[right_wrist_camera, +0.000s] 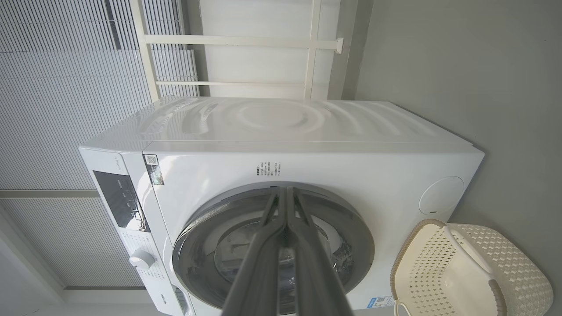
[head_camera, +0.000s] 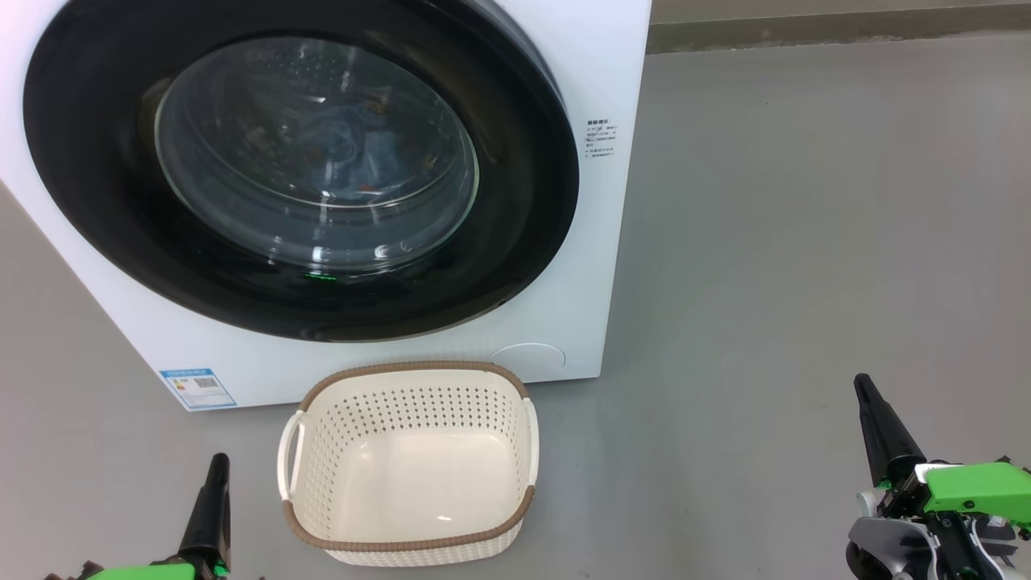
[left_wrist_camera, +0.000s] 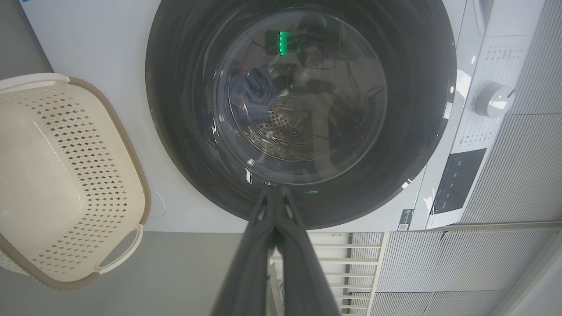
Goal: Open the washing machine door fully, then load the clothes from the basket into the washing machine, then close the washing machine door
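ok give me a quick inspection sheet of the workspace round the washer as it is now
surface: grey floor, smooth
job's things: washing machine upright; washing machine door shut; clothes inside the drum, seen through the glass; basket on the floor before the machine, nothing in it
clutter: nothing seen
grippers: left gripper jaws shut, holding nothing, beside the basket; right gripper jaws shut, holding nothing, apart from everything
cables: nothing seen
surroundings: ribbed wall panels; white rail frame behind the machine
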`<state>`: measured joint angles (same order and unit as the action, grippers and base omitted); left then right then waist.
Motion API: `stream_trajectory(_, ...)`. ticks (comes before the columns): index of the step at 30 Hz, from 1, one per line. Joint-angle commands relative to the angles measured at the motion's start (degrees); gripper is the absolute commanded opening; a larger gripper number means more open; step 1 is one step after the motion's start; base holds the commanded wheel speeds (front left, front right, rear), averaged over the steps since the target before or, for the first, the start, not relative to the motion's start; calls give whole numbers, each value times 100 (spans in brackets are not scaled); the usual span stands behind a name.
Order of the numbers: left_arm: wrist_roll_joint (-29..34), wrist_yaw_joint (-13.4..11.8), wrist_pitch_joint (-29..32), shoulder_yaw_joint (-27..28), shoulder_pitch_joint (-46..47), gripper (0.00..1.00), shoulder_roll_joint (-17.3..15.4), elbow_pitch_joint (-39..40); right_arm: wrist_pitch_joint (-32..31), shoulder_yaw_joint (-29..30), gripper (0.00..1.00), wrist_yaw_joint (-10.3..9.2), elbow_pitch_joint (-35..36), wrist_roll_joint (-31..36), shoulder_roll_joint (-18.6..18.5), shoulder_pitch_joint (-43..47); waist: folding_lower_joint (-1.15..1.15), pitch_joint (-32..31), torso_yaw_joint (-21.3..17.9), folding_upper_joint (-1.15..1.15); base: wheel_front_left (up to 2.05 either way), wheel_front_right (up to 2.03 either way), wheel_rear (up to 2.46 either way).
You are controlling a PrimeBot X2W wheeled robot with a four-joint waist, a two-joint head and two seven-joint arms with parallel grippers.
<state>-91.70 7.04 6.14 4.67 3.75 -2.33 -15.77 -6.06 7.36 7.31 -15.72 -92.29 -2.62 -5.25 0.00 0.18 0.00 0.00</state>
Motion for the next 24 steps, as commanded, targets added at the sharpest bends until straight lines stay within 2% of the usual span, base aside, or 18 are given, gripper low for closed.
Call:
stream_trajectory(1,-46,45,36,185,244,0,-54,172,-25,-106,0,18,170,-6,-45,-91,0,0,0,0,0,0,0)
stream_trajectory(24,-47,45,35,185,244,0,-54,172,-32,-97,0,18,170,2,-39,-92,0,0,0,0,0,0,0)
